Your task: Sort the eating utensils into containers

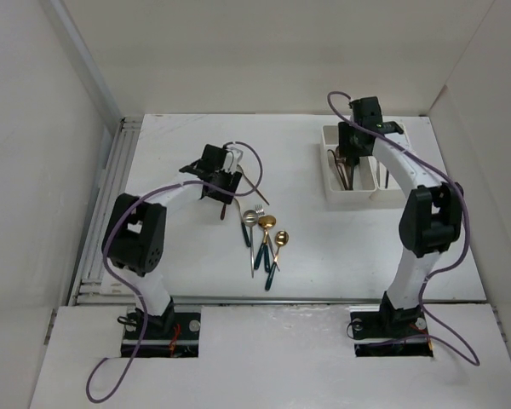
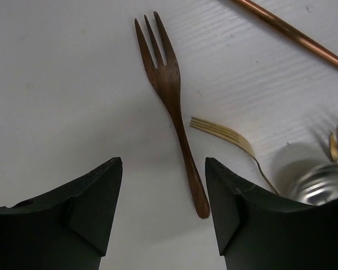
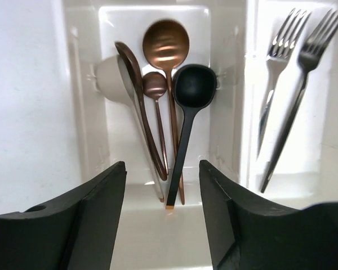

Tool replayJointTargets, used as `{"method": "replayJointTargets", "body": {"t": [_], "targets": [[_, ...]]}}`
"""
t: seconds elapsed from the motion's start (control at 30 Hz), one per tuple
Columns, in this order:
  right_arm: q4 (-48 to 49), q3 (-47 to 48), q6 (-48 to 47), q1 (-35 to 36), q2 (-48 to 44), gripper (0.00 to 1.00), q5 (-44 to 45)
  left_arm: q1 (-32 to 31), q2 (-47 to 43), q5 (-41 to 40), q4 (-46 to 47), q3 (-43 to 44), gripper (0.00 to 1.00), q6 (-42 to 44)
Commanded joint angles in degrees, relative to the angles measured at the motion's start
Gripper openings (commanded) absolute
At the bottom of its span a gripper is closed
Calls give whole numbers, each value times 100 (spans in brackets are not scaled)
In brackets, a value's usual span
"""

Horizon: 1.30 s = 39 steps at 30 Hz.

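My left gripper is open and empty, hovering low over the table. A wood-brown fork lies between its fingers, handle end near the right finger. A gold fork and a copper handle lie to its right. My right gripper is open and empty over the white two-compartment tray. Its left compartment holds several spoons, among them a copper, a black and a cream one. The right compartment holds a silver fork and a black one.
Gold-headed spoons with dark green handles and a silver fork lie in a loose cluster at the table's middle. White walls stand around the table. A ridged rail runs along the left edge.
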Motion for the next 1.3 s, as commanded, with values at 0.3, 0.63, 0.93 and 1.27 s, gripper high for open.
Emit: {"method": "replayJointTargets", "body": {"t": [0.3, 0.63, 0.93, 1.27], "targets": [[269, -354, -195, 0, -1111, 61, -24, -242, 1140, -624, -60, 718, 52, -333], [208, -407, -195, 0, -1279, 61, 151, -148, 1607, -160, -912, 981, 0, -508], [706, -582, -1046, 614, -2006, 74, -497, 310, 633, -150, -940, 1535, 0, -737], [3546, -1288, -749, 2520, -2809, 100, -2274, 372, -1565, 1299, 738, 1949, 0, -939]]}}
